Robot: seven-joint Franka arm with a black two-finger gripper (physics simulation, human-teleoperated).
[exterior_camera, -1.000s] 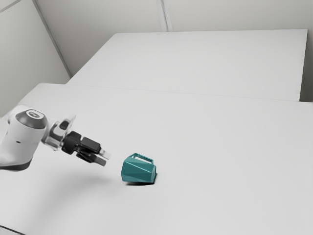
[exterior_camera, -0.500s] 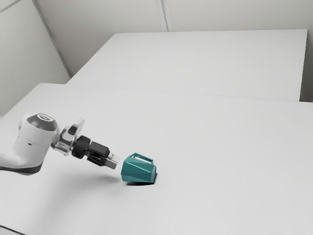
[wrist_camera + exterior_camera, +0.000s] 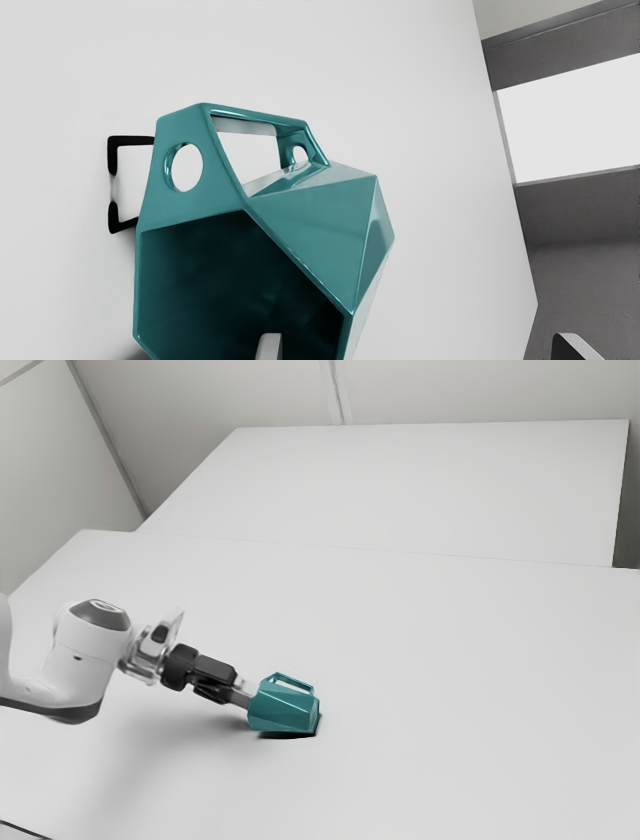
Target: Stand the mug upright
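1. Mug [image 3: 320, 220]: part cut off by wrist view's edge; inner floor lost in shadow.
2. Tool [image 3: 243, 691]: both fingers [image 3: 270, 347] cropped, wrist view; one tip hidden by mug, exterior view.
3. Arm [image 3: 80, 670]: cut off, exterior view's left.
4. Counter [image 3: 450, 660]: cropped, both views.

Reads bright, flat, near-white across the bench [image 3: 450, 640]. Soft gray shadow below the arm [image 3: 85, 665], tight black one under the mug [image 3: 280, 712]. In wrist view: glossy glints along mug edges, dark interior.
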